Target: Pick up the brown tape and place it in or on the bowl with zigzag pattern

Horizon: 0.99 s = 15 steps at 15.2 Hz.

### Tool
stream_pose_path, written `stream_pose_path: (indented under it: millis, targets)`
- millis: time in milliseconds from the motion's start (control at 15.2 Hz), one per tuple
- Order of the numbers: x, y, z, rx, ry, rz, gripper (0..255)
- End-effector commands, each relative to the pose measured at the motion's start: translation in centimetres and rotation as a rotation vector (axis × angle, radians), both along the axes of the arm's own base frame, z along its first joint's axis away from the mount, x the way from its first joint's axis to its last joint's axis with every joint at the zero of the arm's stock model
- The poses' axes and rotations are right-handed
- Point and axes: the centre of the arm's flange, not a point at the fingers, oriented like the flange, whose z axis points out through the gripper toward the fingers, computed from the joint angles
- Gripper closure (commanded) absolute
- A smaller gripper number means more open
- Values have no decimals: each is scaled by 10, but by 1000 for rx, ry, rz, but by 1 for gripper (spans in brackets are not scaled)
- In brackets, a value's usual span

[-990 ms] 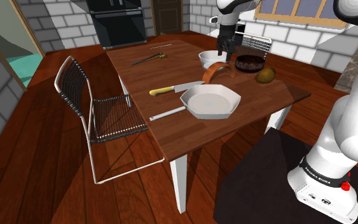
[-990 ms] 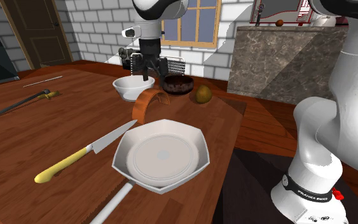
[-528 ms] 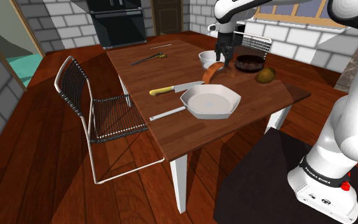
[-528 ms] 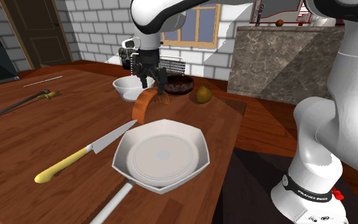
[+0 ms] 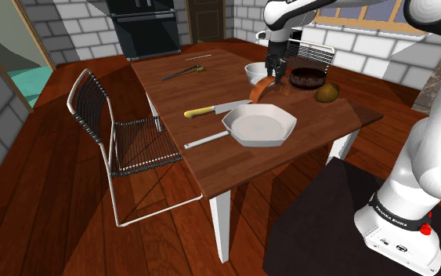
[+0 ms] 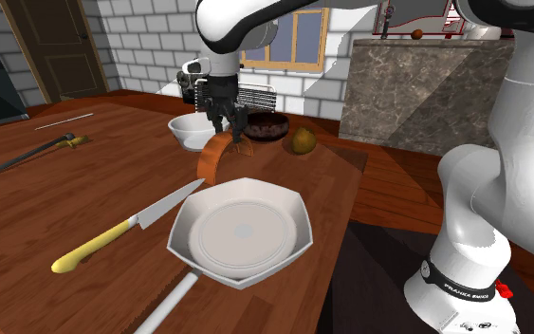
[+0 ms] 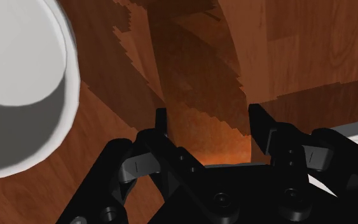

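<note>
My gripper [image 7: 210, 127] is down over the brown tape [image 7: 203, 95], with the fingers [image 7: 161, 126] spread wide, one on each side of the band. The tape sits in the gap, but I honestly can't tell if either pad is touching it. It doesn't look clamped, so I'm calling it open with nothing held.

The tape [image 5: 264, 88] stands on its edge on the wooden table [image 5: 211, 161]. It's just beside a plain white bowl [image 5: 256, 73] and close to the far rim of a white octagonal pan [image 5: 259, 124].

In the second exterior view, my gripper [image 6: 229, 130] is right at the top of the tape [image 6: 219, 152]. The white bowl [image 6: 192, 131] is behind the tape to that view's left. The dark bowl [image 6: 266, 124] is behind it to that view's right, near the tape but not touching.

The zigzag is too small for me to make out. A brownish round thing [image 6: 302, 141] sits just past the dark bowl. A yellow-handled knife [image 6: 122, 232] lies beside the pan [image 6: 244, 232].
</note>
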Motion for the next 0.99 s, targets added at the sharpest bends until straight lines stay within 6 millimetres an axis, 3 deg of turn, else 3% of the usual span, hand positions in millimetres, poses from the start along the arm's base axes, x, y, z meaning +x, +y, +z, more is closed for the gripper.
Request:
stream_pose_path:
  millis: [0, 528, 924]
  targets:
    - [0, 0, 0, 0, 1, 0, 255]
    - [0, 0, 0, 0, 1, 0, 255]
    - [0, 0, 31, 0, 1, 0, 255]
